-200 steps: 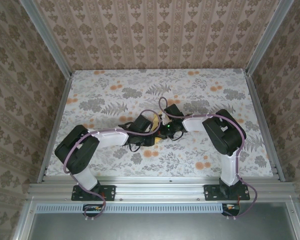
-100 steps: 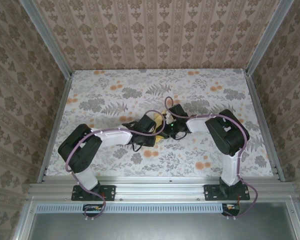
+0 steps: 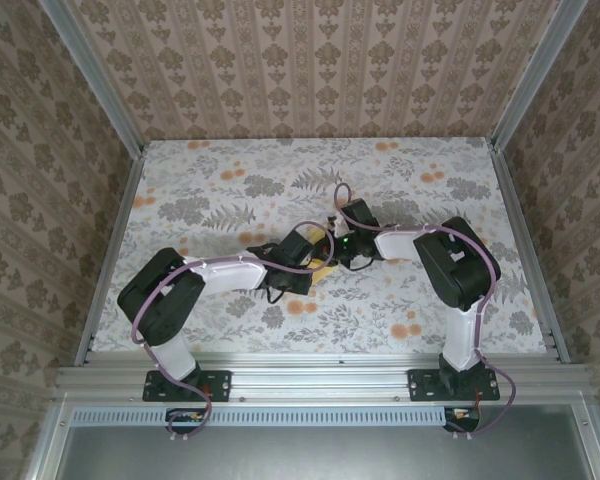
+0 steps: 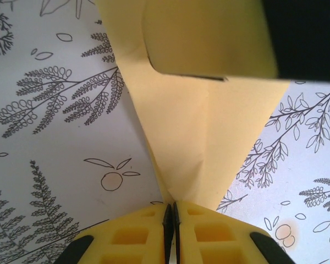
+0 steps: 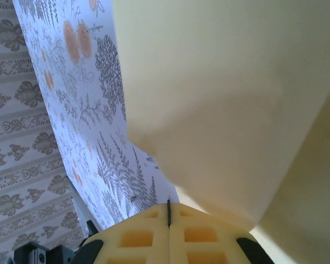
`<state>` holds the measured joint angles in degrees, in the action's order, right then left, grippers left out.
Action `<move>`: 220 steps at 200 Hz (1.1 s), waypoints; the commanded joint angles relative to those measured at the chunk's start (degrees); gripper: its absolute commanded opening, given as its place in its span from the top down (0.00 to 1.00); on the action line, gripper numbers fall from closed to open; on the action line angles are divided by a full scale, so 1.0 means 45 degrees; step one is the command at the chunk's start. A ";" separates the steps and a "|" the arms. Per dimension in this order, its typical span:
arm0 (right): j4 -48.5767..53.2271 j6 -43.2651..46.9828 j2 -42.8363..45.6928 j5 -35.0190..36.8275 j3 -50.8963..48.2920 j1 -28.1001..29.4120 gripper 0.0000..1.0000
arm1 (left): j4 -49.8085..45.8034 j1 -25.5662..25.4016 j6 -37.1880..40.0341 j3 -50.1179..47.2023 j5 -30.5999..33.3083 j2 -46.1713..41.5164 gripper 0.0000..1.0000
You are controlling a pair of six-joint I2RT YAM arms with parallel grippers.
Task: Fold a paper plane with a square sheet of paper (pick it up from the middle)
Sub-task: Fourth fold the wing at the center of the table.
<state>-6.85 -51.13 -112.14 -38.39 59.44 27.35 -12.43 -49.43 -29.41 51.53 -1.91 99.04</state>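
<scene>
The yellow-orange sheet of paper (image 4: pixel 209 121) is folded to a point, with one flap turned over at its far end. Its point runs into my left gripper (image 4: pixel 169 208), whose jaws are slightly open. From above, a small patch of the paper (image 3: pixel 323 268) shows between the two hands at mid-table. There my left gripper (image 3: pixel 317 263) meets my right gripper (image 3: pixel 339 257). In the right wrist view my right gripper (image 5: pixel 169 212) is shut, nothing showing between its fingers. The paper (image 5: pixel 236 99) looms blurred just above and to the right of its tips.
A floral cloth (image 3: pixel 230 190) covers the table, which is walled in on three sides by patterned panels. A metal rail (image 3: pixel 320 375) runs along the near edge by the arm bases. The right arm's dark body (image 4: pixel 305 33) sits close behind the paper.
The right hand has shifted a little farther from the bases, both hands staying together over the paper. The left jaws have closed slightly more.
</scene>
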 commanded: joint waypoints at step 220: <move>0.3522 0.2969 -0.1384 0.1544 0.2899 -0.2456 0.95 | -0.2092 -0.0012 0.1267 -0.0509 -0.0459 0.1388 0.90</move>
<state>6.85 -40.07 -118.15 -33.30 70.48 17.78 -13.58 -49.43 -25.61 52.14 -2.94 99.07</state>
